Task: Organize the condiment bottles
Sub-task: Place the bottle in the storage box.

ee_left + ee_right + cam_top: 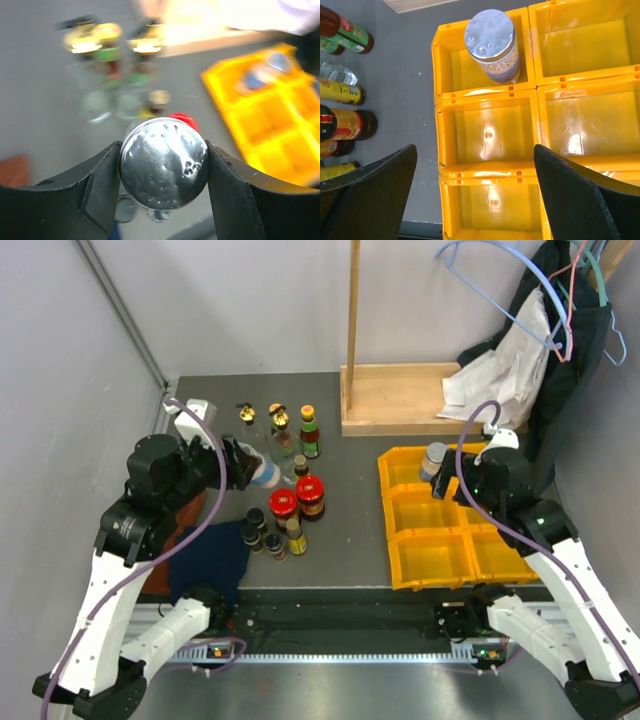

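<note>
Squeezing the jar [164, 170] with your left gripper [164, 150], you are holding it beside the other bottles [290, 510], so go slowly toward the bin [487, 93], where your right gripper [475, 152] is hanging open.

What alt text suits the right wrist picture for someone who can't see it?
A silver-lidded jar stands in the upper-left compartment of a yellow bin. Two dark fingers spread open along the bottom, and bottles line the grey table at left.
</note>
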`<state>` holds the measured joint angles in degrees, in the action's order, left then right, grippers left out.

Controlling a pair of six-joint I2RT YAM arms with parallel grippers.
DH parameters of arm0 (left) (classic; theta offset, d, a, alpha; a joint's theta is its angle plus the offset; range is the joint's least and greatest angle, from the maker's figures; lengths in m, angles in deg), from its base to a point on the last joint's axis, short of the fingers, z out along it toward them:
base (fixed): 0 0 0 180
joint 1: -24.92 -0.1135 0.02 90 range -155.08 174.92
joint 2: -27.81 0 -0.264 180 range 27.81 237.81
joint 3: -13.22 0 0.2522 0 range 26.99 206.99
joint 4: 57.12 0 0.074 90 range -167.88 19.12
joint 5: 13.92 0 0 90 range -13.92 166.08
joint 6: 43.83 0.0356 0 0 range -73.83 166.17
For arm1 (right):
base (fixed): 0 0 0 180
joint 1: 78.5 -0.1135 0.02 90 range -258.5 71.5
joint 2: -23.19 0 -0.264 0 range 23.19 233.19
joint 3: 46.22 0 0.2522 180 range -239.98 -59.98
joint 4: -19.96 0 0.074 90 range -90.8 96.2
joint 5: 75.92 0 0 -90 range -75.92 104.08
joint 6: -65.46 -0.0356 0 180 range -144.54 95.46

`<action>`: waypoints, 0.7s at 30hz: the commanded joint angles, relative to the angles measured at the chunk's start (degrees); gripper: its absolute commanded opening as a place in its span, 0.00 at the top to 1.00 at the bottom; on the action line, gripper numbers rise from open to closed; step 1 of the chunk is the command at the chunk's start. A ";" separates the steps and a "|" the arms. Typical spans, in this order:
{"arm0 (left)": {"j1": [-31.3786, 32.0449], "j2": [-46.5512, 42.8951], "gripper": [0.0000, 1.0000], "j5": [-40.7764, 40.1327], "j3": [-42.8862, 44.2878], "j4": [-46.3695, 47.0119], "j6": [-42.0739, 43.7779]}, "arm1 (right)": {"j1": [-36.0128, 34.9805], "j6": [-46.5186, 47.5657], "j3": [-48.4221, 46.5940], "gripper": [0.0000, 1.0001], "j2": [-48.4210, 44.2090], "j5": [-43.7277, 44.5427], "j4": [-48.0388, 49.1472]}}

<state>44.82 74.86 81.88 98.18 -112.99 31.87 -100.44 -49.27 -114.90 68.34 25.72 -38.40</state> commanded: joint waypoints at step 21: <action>24.48 25.18 1.00 14.69 2.36 34.10 -5.21 | 0.66 -5.15 -3.97 0.01 -6.21 10.24 -3.21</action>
<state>66.13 94.58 104.44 95.82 -89.47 26.16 -100.44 -52.92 -115.66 64.45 32.67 -41.37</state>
